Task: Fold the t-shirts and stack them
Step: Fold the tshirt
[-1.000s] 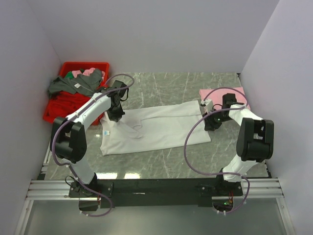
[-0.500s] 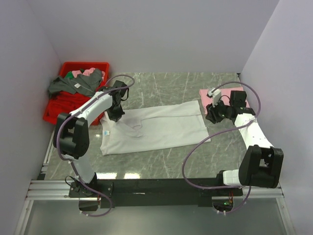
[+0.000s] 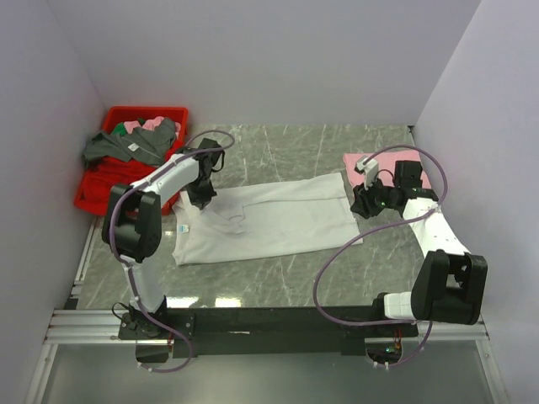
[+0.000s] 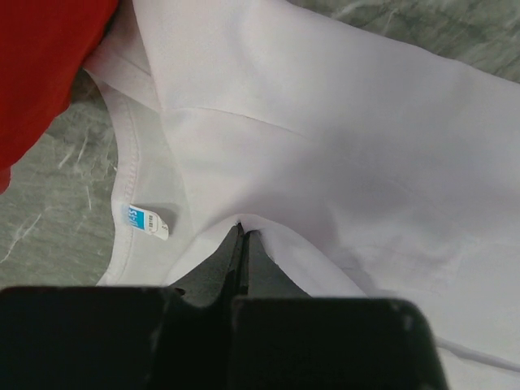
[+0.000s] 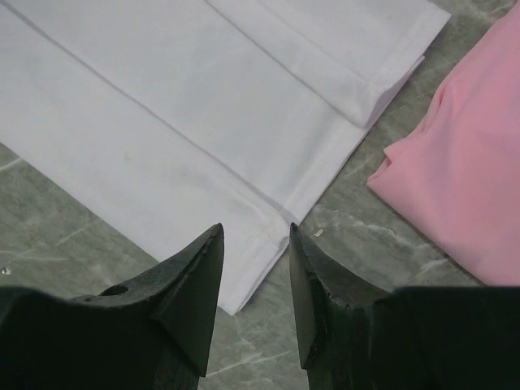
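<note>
One red bin holds heaped clothes, white t-shirt beside.

Red bin of grey clothes at the marble table's far-left corner

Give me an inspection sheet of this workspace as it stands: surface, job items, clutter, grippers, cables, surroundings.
Surface: grey marbled table.
Job's things: white t-shirt lies mid-table, partly folded lengthwise, neck label showing. Folded pink t-shirt lies beside its hem end, not touching it.
Clutter: red bin at the far left, heaped with clothes.
Grippers: left gripper shut, tips at a fold near the collar. Right gripper open above the hem corner, holding nothing.
Cables: purple cables loop loosely off both arms.
Surroundings: plain pale walls; black mounting frame at the near edge.
</note>
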